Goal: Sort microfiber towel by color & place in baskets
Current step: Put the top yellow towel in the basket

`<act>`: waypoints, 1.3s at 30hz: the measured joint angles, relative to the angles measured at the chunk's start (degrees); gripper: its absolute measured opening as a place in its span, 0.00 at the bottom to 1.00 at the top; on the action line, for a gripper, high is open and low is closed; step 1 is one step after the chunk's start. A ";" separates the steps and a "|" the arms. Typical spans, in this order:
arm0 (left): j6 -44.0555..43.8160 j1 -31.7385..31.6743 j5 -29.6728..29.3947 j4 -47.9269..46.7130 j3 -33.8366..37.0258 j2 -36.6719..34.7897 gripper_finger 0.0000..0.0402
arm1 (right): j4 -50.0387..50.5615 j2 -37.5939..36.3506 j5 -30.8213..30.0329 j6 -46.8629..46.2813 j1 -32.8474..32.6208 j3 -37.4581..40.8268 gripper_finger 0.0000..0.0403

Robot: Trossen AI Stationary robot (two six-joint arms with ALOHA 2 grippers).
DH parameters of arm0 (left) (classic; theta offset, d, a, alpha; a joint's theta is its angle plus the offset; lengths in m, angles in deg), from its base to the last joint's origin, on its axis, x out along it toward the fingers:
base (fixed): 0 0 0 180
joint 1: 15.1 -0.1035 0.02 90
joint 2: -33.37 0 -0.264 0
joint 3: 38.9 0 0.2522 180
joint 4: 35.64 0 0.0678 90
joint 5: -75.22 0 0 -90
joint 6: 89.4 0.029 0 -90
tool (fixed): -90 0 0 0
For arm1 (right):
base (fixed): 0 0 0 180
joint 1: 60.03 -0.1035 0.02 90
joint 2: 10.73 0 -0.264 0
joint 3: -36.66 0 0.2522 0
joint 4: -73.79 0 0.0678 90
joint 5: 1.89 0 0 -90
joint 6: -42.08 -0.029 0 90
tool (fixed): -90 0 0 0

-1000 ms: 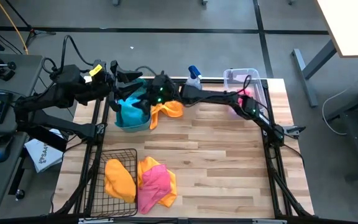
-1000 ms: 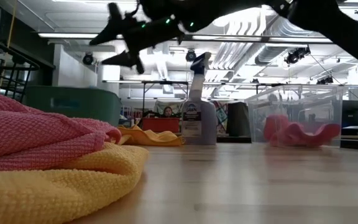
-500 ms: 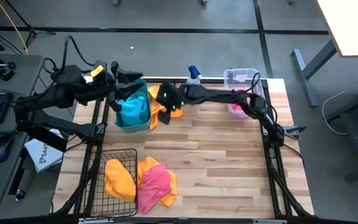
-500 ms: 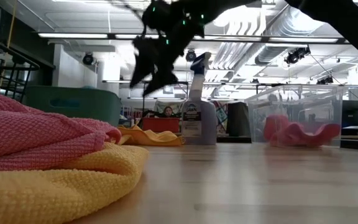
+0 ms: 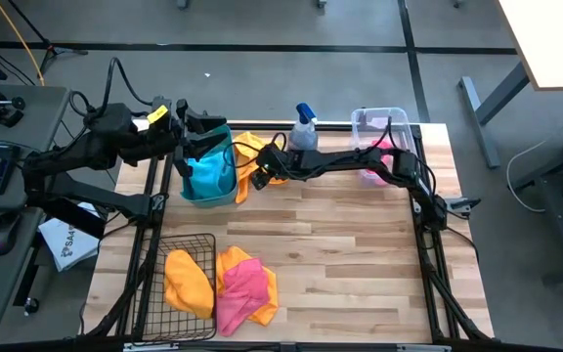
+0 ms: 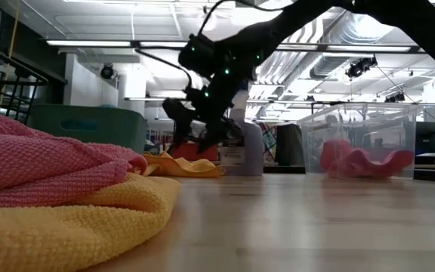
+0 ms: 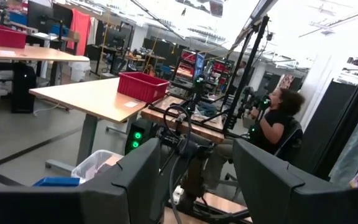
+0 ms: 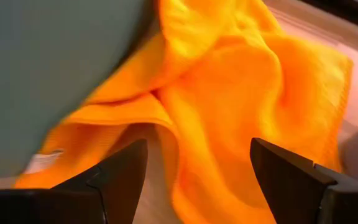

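One orange towel (image 5: 252, 161) lies crumpled on the table's far side, touching the right wall of the teal tub (image 5: 209, 176). Your right gripper (image 5: 269, 164) sits low over it, fingers spread apart with nothing between them. Your left gripper (image 5: 192, 123) waits above the tub's far rim, jaws parted. Near left, orange and pink towels (image 5: 245, 286) lie beside the wire basket (image 5: 176, 284).

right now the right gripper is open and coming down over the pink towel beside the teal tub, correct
Not quite. The right gripper is open beside the teal tub, but the towel under it is the orange towel, not pink, as the right wrist view shows. The pink towel lies at the near edge by the wire basket.
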State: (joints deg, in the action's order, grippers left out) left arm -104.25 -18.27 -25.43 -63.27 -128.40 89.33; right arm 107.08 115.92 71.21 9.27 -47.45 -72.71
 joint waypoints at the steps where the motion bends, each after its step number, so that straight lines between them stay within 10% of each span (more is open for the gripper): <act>1: 0.00 -0.01 0.02 0.00 0.00 0.00 0.47 | -0.16 0.00 0.01 -0.43 0.19 0.59 0.69; 12: -0.04 -0.01 -0.02 0.17 0.00 0.00 0.47 | 3.74 2.90 2.96 -2.67 0.19 1.79 0.60; 21: 0.15 -0.01 -0.56 0.37 0.00 0.00 0.47 | 19.58 0.74 3.41 10.28 -5.14 1.68 0.04; 33: 1.55 -0.05 -0.64 0.04 0.00 -0.42 0.47 | 45.81 -18.47 -6.92 14.05 -19.24 1.84 0.01; 39: 1.62 -0.08 -1.38 0.05 0.00 -0.42 0.47 | 41.15 -34.53 -6.78 11.37 -21.90 1.84 0.00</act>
State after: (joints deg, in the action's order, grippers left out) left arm -102.63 -18.35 -26.81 -63.22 -128.40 88.92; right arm 148.22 81.39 64.42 20.65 -69.35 -70.88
